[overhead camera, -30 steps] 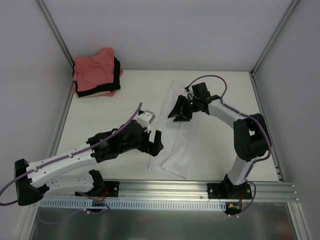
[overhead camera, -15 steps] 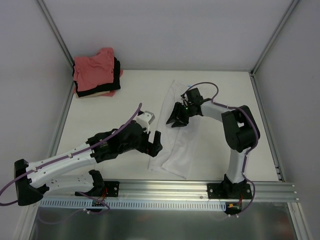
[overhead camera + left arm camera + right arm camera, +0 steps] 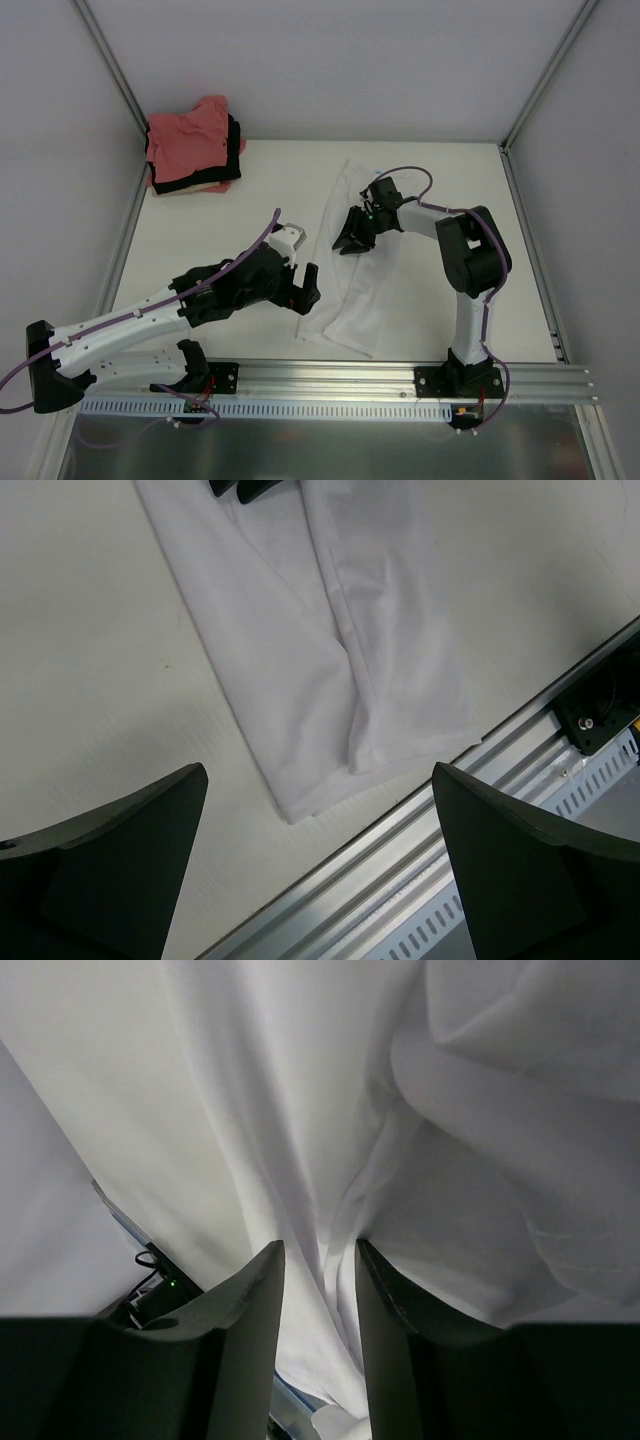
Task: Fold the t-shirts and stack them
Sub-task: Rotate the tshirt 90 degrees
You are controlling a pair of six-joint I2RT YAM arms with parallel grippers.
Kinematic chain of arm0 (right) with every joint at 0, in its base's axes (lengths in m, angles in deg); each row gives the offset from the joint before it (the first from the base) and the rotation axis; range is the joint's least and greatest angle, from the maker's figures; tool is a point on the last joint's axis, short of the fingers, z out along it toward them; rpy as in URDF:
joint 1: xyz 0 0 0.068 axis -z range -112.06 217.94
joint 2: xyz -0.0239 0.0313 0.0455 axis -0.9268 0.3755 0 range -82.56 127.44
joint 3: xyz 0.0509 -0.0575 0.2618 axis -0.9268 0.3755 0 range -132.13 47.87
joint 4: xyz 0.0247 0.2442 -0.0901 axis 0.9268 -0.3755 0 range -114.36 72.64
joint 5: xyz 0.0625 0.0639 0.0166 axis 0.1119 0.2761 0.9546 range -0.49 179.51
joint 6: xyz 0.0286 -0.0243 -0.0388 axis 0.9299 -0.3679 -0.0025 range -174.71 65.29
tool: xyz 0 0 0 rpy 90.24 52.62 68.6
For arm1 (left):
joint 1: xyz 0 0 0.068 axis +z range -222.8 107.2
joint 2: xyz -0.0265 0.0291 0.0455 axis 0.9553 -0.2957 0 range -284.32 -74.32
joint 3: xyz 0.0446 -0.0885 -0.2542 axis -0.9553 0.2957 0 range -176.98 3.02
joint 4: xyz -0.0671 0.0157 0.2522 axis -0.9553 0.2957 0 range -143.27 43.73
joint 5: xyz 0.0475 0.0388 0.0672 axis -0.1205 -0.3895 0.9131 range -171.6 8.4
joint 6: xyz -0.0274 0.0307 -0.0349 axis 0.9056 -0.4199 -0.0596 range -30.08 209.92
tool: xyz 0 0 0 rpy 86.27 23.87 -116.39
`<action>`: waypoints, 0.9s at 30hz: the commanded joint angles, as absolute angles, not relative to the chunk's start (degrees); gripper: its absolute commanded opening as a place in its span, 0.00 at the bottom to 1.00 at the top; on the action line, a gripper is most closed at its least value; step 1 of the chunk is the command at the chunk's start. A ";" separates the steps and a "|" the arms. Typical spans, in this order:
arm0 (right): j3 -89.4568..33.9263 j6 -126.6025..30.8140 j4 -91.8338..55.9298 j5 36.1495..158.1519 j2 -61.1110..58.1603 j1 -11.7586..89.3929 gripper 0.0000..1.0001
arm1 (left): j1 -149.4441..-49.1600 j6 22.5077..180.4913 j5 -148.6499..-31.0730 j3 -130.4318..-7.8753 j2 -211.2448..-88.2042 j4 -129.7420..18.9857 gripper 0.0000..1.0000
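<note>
- A white t-shirt (image 3: 352, 292), folded into a long strip, lies on the worktop (image 3: 200, 225), running from close to the far edge to close to the near edge.
- The right gripper (image 3: 350, 240) sits on the strip's far half, jaws narrowed around a pinched ridge of cloth.
- The left gripper (image 3: 308, 287) hovers beside the strip's near left corner, jaws spread wide, holding nothing.
- A stack of t-shirts (image 3: 192, 145), salmon-pink on top, fills the far left corner.

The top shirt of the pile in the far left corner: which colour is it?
Salmon pink; the top shirt shows best in the top external view.
</note>
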State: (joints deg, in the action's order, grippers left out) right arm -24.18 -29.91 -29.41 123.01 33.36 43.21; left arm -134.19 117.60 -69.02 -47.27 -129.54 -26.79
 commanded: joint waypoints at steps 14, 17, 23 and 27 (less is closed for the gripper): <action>-27.54 -29.48 -28.52 120.54 35.22 43.42 0.15 | -133.71 117.61 -65.96 -45.85 -126.18 -24.62 0.99; -27.19 -29.57 -28.34 120.45 35.31 43.33 0.07 | -133.71 117.69 -65.60 -45.50 -125.56 -24.45 0.99; -25.17 -29.57 -28.43 119.40 33.11 43.77 0.01 | -133.71 117.96 -65.34 -45.06 -124.94 -24.01 0.99; -24.03 -30.36 -29.74 118.69 30.56 44.65 0.00 | -133.71 118.04 -65.25 -44.71 -124.50 -23.83 0.99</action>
State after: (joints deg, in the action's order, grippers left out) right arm -24.79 -29.54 -29.15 120.27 34.50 43.65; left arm -134.19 117.60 -67.29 -45.08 -125.72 -24.17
